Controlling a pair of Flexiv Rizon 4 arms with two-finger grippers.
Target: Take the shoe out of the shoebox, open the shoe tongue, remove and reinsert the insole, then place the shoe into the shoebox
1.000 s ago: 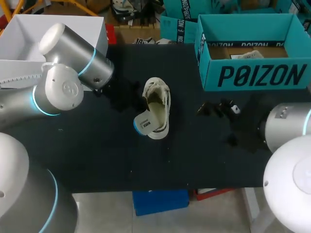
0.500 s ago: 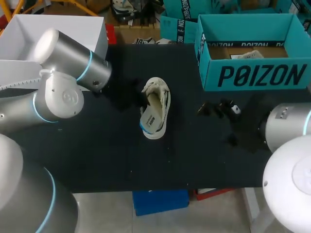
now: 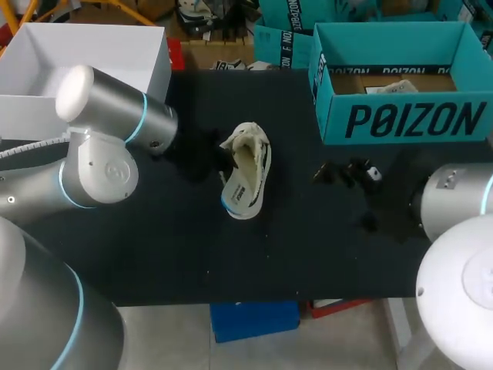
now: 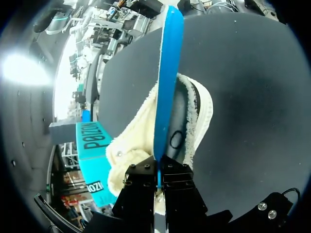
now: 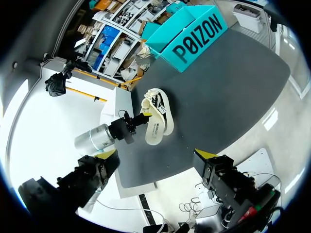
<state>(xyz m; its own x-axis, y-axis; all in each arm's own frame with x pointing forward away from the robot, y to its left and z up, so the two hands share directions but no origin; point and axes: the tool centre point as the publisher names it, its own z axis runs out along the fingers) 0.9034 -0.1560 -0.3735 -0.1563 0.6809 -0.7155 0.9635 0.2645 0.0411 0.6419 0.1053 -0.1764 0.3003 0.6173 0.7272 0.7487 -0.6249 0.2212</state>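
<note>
Tipped on edge since a second ago, the insole [image 4: 167, 73] stands in the soft, light shoe [image 3: 248, 173] at mid-table, its end pinched by the left gripper [image 4: 159, 182]; thin and bendy, it likely suits an end grip. Right gripper [image 5: 156, 156] gapes wide, well apart.

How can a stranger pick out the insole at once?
On the black table, find the cream shoe near the middle. The insole is the thin piece on edge over it, pinched by the left hand; only it has a blue side.
</note>
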